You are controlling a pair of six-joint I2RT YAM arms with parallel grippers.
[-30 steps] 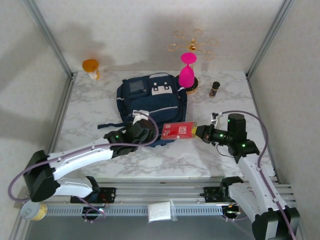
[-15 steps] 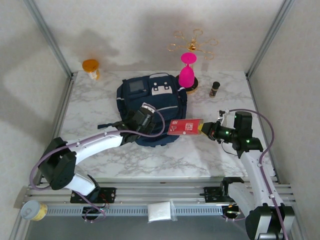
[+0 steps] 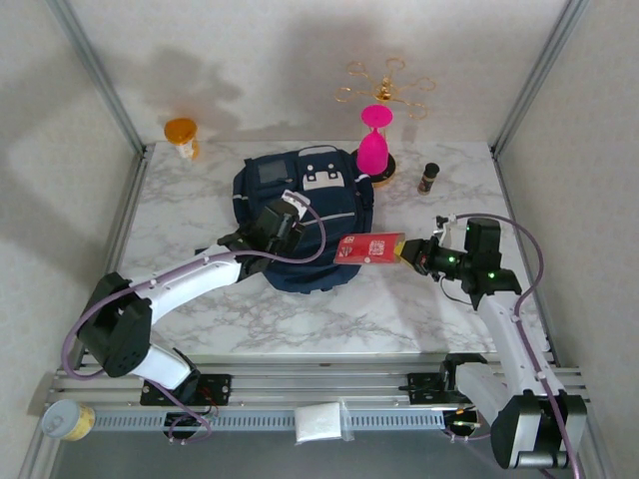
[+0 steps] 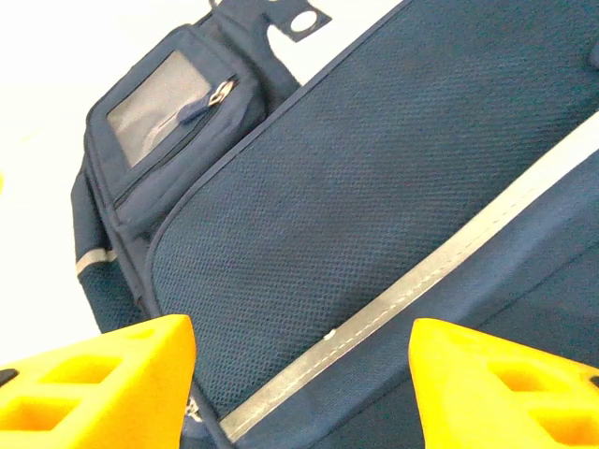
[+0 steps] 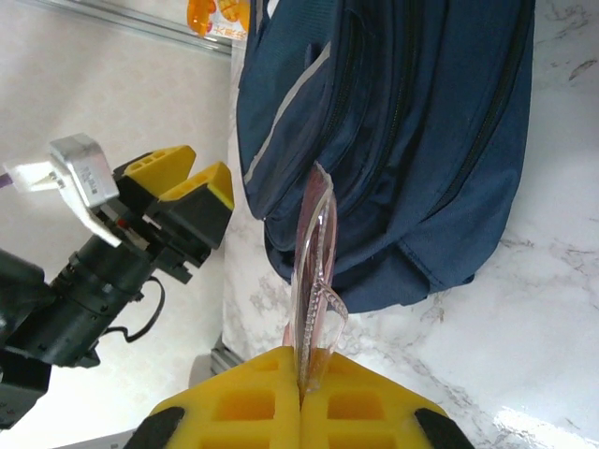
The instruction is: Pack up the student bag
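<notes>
1. The large navy blue fabric backpack with white and grey front patches, the student bag (image 3: 334, 205), lies flat near the middle of the white marble tabletop (image 3: 190, 210), its patched end towards 12 o'clock
2. The left gripper (image 3: 283, 220) hangs over the student bag's 9 o'clock half; in the left wrist view its yellow fingers (image 4: 103, 379) stand spread, with the mesh panel and light stripe of the student bag (image 4: 374, 187) between and below them, nothing pinched
3. The right gripper (image 3: 407, 254) sits at 3 o'clock of the student bag, pressed together on a flat red packet (image 3: 367, 247) that reaches towards 9 o'clock over the bag's near edge
4. In the right wrist view the right gripper (image 5: 299, 374) pinches the red packet (image 5: 314, 271) edge-on, with the student bag (image 5: 421, 140) beyond it
5. A pink plastic goblet (image 3: 372, 140) stands at 1 o'clock of the student bag, a gold wire stand (image 3: 389, 90) behind it
6. A small dark bottle (image 3: 429, 178) stands at 2 o'clock, and an orange pill bottle (image 3: 182, 135) at 10 o'clock
</notes>
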